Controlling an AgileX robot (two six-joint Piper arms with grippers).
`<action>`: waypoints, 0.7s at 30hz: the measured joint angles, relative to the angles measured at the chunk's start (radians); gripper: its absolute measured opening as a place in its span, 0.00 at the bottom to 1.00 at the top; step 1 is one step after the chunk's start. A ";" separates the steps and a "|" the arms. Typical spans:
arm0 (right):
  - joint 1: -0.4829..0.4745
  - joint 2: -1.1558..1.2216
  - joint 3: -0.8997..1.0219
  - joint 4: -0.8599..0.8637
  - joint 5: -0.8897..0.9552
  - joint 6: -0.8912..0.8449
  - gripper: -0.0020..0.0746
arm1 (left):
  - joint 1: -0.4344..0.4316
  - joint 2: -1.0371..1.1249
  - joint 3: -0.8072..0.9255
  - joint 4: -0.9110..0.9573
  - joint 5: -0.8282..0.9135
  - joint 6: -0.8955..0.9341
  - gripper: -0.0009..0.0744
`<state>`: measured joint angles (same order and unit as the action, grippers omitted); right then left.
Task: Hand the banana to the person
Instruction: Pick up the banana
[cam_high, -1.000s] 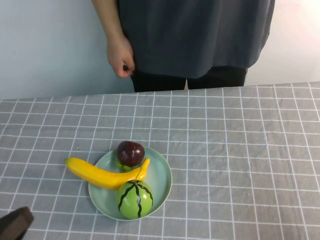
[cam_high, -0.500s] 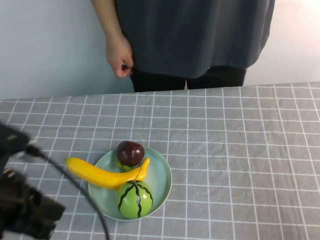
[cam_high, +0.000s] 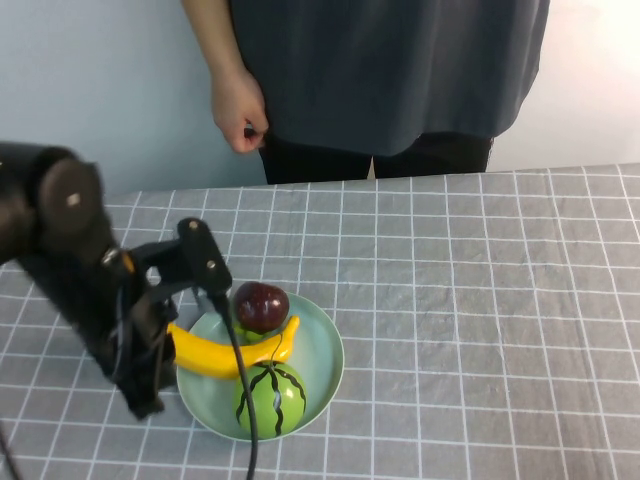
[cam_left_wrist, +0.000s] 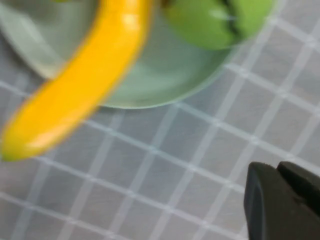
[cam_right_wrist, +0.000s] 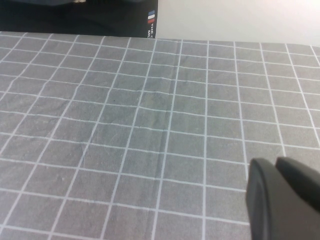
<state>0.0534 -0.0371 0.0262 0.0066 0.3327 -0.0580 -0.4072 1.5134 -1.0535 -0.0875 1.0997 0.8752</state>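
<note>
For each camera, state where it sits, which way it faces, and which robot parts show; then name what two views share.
High view: raised on the robot's side, angled down at the table and the person; the left arm covers the banana's outer end, its left gripper visible.
Left wrist view: on the left arm, looking down at the banana and plate; one left gripper tip shows.
Right wrist view: on the right arm, facing bare cloth; right gripper tip shows.
Shared: high and left wrist views both show banana, plate, watermelon.

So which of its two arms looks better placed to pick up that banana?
The left. Its left gripper hangs just beside the banana on the plate. The right gripper sees only bare tablecloth and doesn't appear in the overhead view.
</note>
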 joint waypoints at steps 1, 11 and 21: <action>0.000 0.000 0.000 -0.007 0.000 0.000 0.02 | 0.000 0.021 -0.016 0.019 -0.006 0.003 0.03; 0.000 0.000 0.000 -0.007 0.000 0.000 0.02 | 0.000 0.193 -0.113 0.127 -0.097 0.222 0.67; 0.000 0.000 0.000 -0.007 0.000 0.000 0.02 | 0.000 0.285 -0.117 0.141 -0.208 0.525 0.74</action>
<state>0.0534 -0.0371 0.0262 0.0000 0.3327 -0.0580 -0.4072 1.7982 -1.1705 0.0534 0.8913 1.4007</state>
